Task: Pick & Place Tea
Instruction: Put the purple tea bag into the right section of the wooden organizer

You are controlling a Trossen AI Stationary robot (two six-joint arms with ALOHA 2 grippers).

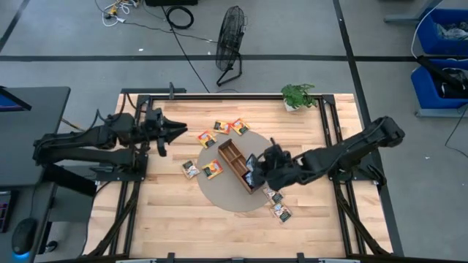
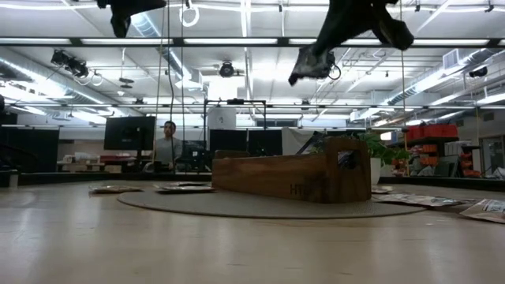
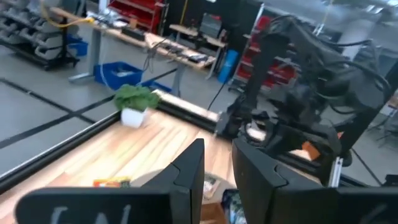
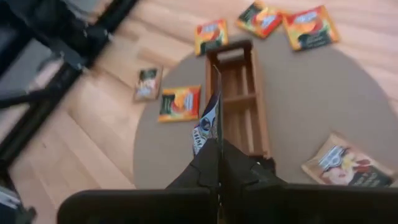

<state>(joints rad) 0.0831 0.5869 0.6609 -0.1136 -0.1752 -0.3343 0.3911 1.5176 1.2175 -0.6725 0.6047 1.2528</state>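
My right gripper (image 4: 217, 163) is shut on a blue-and-white tea sachet (image 4: 208, 123) and hovers over the near end of the brown wooden tray (image 1: 232, 157). The tray stands on the round grey-beige mat (image 1: 219, 191). Three orange-and-dark sachets (image 1: 220, 128) lie flat past the tray's far end, two (image 1: 202, 170) lie to its left, and two pale ones (image 1: 277, 205) lie near the mat's near-right edge. My left gripper (image 1: 180, 131) hangs raised over the table's left side, its fingers (image 3: 189, 171) slightly open and touching nothing. My right gripper pinches the sachet's near edge (image 4: 213, 144) between its two fingers. The sachet shows edge-on and sticks out past the fingertips. The fingers come slanting from the table's right and from above. The sachet (image 2: 304, 66) is lifted clear, just above the tray (image 2: 292, 175).
A small potted plant (image 1: 297, 96) stands at the table's far edge, right of the middle. Black frame rails (image 1: 329, 131) run along the table's sides. Bare wood lies toward the near edge (image 1: 183, 226). A person (image 2: 166, 144) sits far behind the table.
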